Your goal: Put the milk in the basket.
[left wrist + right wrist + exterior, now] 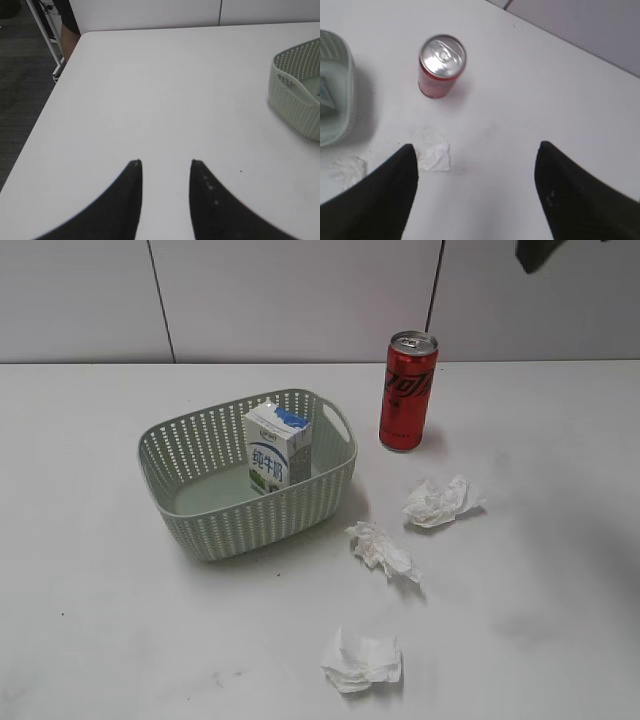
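Note:
The milk (277,446), a small white carton with a blue top corner and blue characters, stands upright inside the pale green basket (205,530) left of the table's middle. The basket's end also shows in the left wrist view (295,97) and its corner in the right wrist view (340,107). My left gripper (165,162) is open and empty over bare table left of the basket. My right gripper (476,146) is wide open and empty, high above the table right of the can. Only a dark part of the right arm (540,252) shows in the exterior view.
A tall red soda can (407,392) stands right of the basket, also in the right wrist view (441,65). Three crumpled white tissues (440,502) (382,550) (360,660) lie in front of it. The table's left edge (45,115) drops to dark floor.

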